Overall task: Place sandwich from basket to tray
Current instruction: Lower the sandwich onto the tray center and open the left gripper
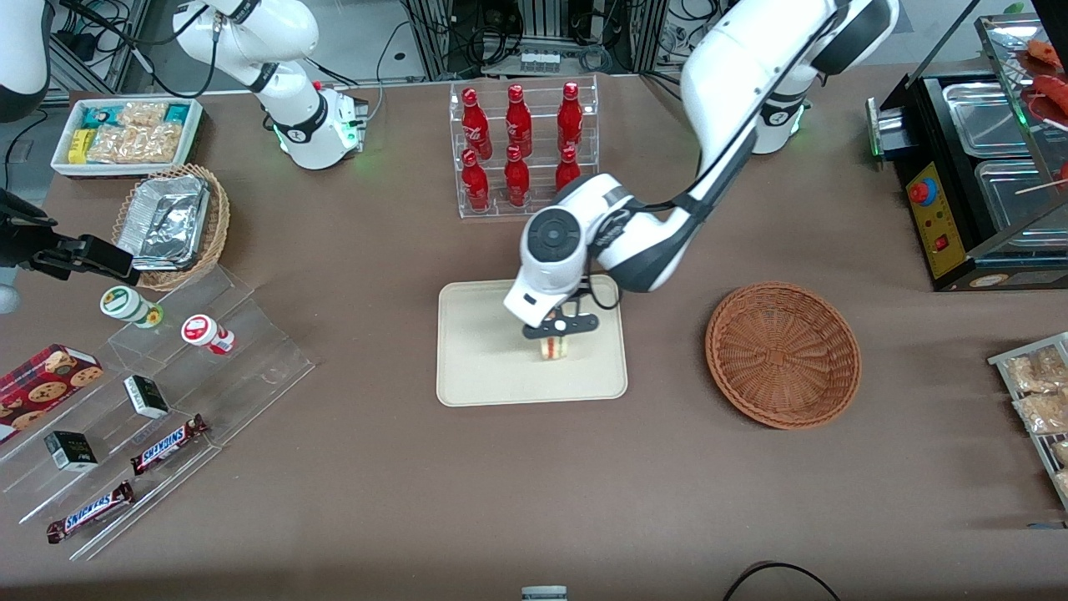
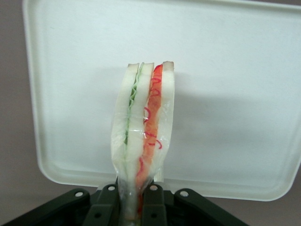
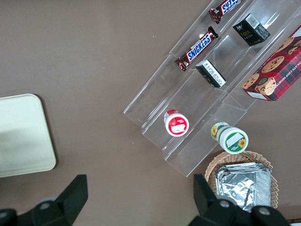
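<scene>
From the front, the pincer [image 1: 557,335] is seen low over the tray [image 1: 476,367], with the sandwich [image 1: 554,347] held beneath it, well inside the rim. The basket [image 1: 783,355] lies apart from the tray, toward the working arm's end of the surface, and nothing is seen in it. Whether the sandwich already touches the tray cannot be told here, so it is judged that a slow, straight descent should be made before any release.

In the left wrist view, the fingers [image 2: 151,201] are closed on the narrow end of the sandwich [image 2: 143,136], which is wrapped in clear film and stands on edge over the tray [image 2: 235,94]. A wedge held so upright is likely to topple when released; the opening should therefore be made gently, and the pincer lifted straight away so the film is not dragged.

In the right wrist view, only one end of the tray [image 3: 23,136] is shown.
</scene>
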`<control>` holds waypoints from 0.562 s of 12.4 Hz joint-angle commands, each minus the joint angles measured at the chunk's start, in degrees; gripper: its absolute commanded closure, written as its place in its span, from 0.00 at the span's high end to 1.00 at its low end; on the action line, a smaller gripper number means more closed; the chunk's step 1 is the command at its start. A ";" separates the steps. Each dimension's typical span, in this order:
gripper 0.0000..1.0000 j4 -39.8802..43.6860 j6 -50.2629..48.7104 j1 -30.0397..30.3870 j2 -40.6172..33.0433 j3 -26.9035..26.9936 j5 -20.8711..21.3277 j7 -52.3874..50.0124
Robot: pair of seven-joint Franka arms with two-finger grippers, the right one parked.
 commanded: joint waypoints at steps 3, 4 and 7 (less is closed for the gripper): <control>0.00 6.84 -1.71 -2.94 5.79 0.54 5.13 -6.05; 0.00 6.84 -1.71 -2.94 6.05 0.54 5.13 -6.22; 0.00 6.93 -1.10 -3.12 7.10 0.54 4.87 -8.32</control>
